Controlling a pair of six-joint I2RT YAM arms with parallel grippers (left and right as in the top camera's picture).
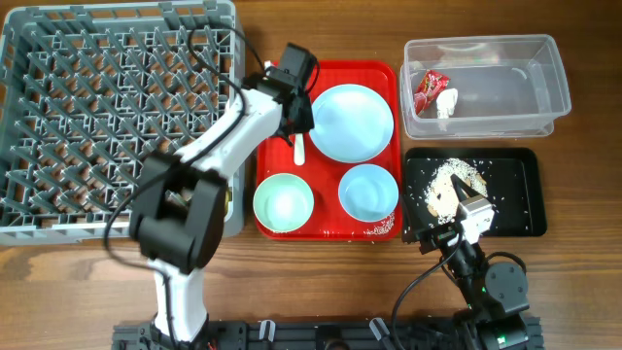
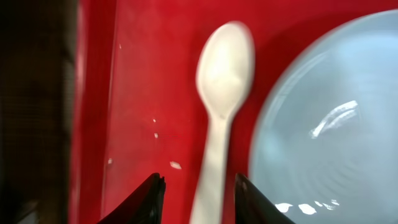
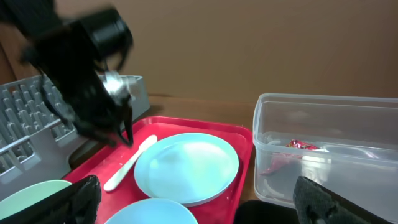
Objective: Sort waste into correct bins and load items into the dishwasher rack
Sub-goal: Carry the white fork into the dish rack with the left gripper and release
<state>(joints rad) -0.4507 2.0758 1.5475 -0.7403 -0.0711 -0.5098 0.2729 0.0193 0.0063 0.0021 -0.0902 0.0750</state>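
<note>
A white spoon (image 1: 299,148) lies on the red serving tray (image 1: 326,226), left of the pale blue plate (image 1: 352,122). My left gripper (image 1: 295,124) is open just above it. In the left wrist view its fingers (image 2: 199,190) straddle the handle of the spoon (image 2: 221,93), beside the plate (image 2: 329,124). Two bowls (image 1: 283,202) (image 1: 368,191) sit at the tray's front. The clear tub (image 1: 486,122) holds the red wrapper (image 1: 430,90) and white scrap (image 1: 447,102). The black tray (image 1: 515,194) holds crumbs (image 1: 452,180). My right gripper (image 1: 457,226) is open and empty at the black tray's front edge. The fork and cup are out of view.
The grey dishwasher rack (image 1: 97,107) fills the left side, right next to the red tray. In the right wrist view, the rack (image 3: 31,124), plate (image 3: 186,167), spoon (image 3: 129,163) and tub (image 3: 329,143) lie ahead of the wide-open fingers (image 3: 199,199).
</note>
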